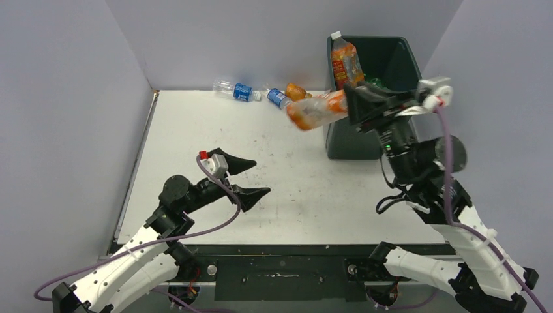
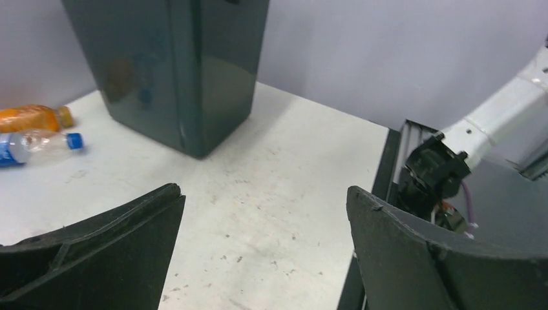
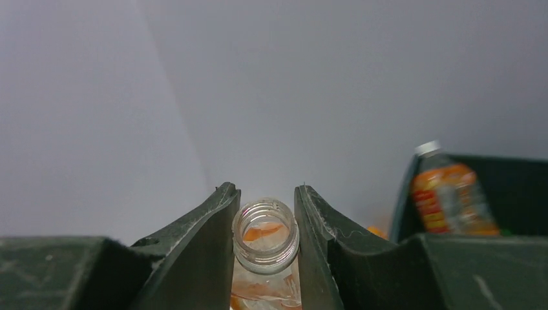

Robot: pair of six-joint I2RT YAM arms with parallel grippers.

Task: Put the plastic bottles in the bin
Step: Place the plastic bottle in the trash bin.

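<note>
Bottle (image 1: 316, 109) label illegible in right tool (image 3: 265, 188)

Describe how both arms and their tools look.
The left arm and right arm have white lower links, black joints and a purple cable each. The left tool and right tool are black, with two broad tapering fingers and a white block with a red tip.

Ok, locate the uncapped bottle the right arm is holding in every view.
Top external: uncapped bottle, held sideways just left of the bin.
Left wrist: not in it; the bin stands at top left.
Right wrist: the bottle at bottom centre, neck between the jaws; bin at right.
Shared landmark: the bin.
</note>
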